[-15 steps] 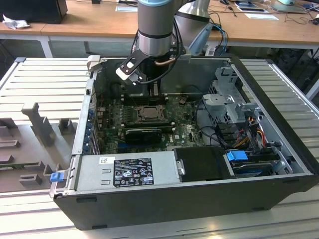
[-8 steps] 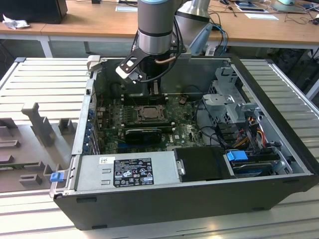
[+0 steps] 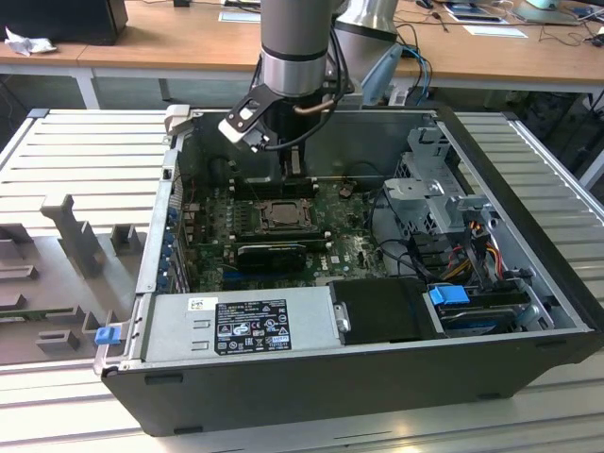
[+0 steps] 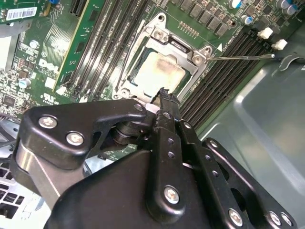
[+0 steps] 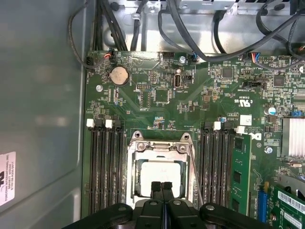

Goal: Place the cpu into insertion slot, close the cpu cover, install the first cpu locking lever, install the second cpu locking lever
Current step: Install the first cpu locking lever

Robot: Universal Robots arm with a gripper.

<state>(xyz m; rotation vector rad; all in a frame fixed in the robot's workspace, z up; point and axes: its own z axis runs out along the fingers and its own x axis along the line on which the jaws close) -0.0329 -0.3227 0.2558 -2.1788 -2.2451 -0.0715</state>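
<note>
The cpu (image 5: 159, 172) lies flat in the insertion slot (image 3: 281, 215), its pale silvery top showing through the cut-out of the cpu cover (image 5: 135, 160), which is folded down around it. In the second wrist view the cpu (image 4: 159, 71) sits inside the cpu cover (image 4: 189, 76). My gripper (image 5: 161, 187) hangs just above the chip's near edge, shut with nothing between its black fingertips. The second wrist view shows the gripper (image 4: 165, 95) over the same edge. A thin wire locking lever (image 4: 238, 57) sticks out sideways from the socket corner; the same or another lever (image 5: 194, 164) runs along one side.
Long black memory slots (image 5: 102, 167) flank the socket on both sides, inside the open computer case (image 3: 528, 160). Cable bundles (image 5: 190, 28) hang along the board's far edge. A power supply (image 3: 245, 321) and drive bays (image 3: 444, 203) fill the rest of the case.
</note>
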